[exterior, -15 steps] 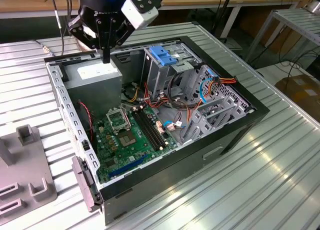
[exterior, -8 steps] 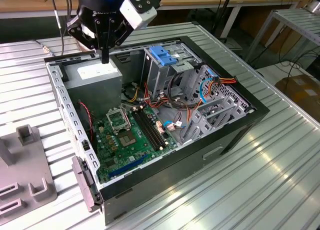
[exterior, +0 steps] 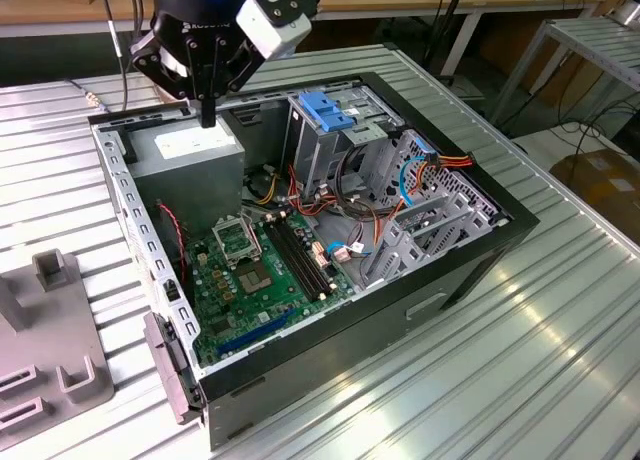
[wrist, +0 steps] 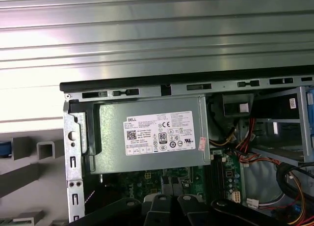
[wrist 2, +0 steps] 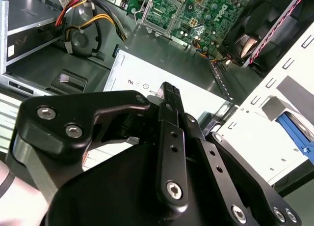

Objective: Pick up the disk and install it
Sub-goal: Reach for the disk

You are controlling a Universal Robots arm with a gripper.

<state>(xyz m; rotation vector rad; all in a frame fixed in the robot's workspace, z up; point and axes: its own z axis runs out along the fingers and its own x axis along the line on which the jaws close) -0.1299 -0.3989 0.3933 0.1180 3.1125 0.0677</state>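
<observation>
Exterior view, closed fingers (exterior: 207, 108), over power supply (exterior: 185, 152) edge

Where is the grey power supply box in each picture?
Exterior view: power supply in the case, at the exterior view's left, under the gripper.
Second wrist view: just beyond the gripper's tip.
First wrist view: between case and motherboard.
Shared landmark: the green motherboard.

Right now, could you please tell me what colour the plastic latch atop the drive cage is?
The latch is blue, clearest in the exterior view.
</observation>
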